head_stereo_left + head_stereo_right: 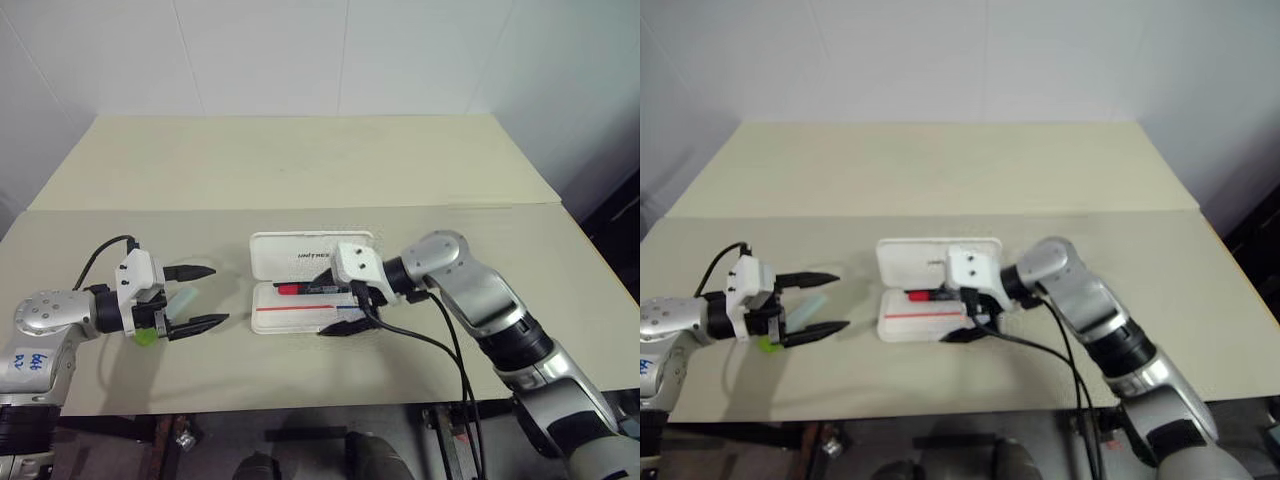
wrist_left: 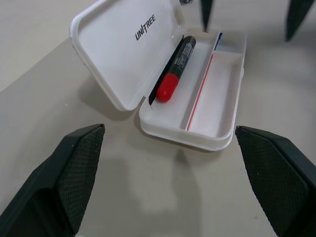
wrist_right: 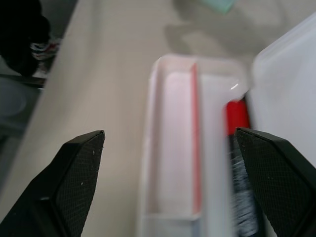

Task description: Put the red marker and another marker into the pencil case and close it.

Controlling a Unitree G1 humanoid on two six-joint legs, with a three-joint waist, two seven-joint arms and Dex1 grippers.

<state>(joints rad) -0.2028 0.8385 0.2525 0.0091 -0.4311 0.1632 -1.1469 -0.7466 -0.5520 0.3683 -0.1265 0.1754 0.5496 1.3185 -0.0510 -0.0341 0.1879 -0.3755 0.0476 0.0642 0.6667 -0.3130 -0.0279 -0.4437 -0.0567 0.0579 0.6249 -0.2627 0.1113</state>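
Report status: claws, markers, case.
Both claws open, empty: left claw, right claw over the pencil case. Red marker in the case, lid up. Green marker on table under left claw. Nothing blocking.

Even, soft overhead light, faint shadows on the table (image 1: 300, 380); the right wrist view is blurred

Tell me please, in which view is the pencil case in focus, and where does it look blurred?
Left wrist view: the pencil case is in focus, lid lettering readable, the red marker crisp. Right wrist view: the case and marker are blurred, with a small glare spot on the rim. Left eye view: soft shadow under the left gripper.
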